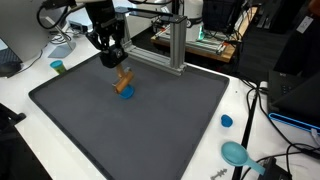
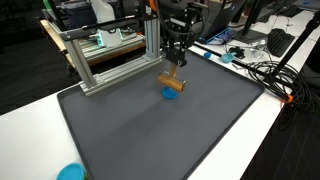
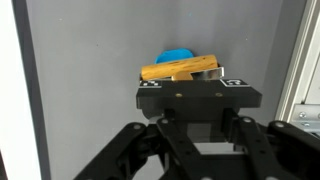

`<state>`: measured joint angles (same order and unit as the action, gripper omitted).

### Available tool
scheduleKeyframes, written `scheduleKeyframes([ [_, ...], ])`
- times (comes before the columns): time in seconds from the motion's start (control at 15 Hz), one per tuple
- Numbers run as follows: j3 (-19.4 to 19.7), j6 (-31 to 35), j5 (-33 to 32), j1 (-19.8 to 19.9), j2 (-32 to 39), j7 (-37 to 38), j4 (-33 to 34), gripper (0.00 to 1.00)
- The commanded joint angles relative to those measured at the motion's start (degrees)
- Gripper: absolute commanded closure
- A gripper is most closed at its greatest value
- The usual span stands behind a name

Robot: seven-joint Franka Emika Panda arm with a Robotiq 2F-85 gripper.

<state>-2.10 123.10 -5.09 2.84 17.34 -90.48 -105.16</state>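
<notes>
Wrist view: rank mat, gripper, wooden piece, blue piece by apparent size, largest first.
1. gray mat, fills most of the frame.
2. gripper, big mainly because it sits closest to the camera.
3. wooden piece, held in the gripper.
4. blue piece, mostly hidden behind the wooden piece, so its real size is unsure.

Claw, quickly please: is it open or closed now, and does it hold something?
Claw: closed, holding a wooden stick, with a blue piece just behind the stick.

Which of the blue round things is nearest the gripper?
The blue one on the grey mat, just beneath the wooden piece that the gripper holds; the others lie off the mat.
</notes>
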Motion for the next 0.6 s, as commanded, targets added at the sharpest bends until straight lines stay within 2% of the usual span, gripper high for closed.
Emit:
scheduleKeyframes([
  [0.0, -0.2, -0.2, -0.1, 0.2, 0.2, 0.1, 0.1, 0.53],
  [0.07, -0.3, 1.7, -0.1, 0.3, 0.7, 0.0, 0.1, 0.78],
  [0.27, -0.3, 4.3, -0.4, 0.3, 1.8, 0.0, 0.2, 0.78],
  [0.53, 0.0, 3.2, -1.2, 0.1, 2.6, 0.7, 0.0, 0.78],
])
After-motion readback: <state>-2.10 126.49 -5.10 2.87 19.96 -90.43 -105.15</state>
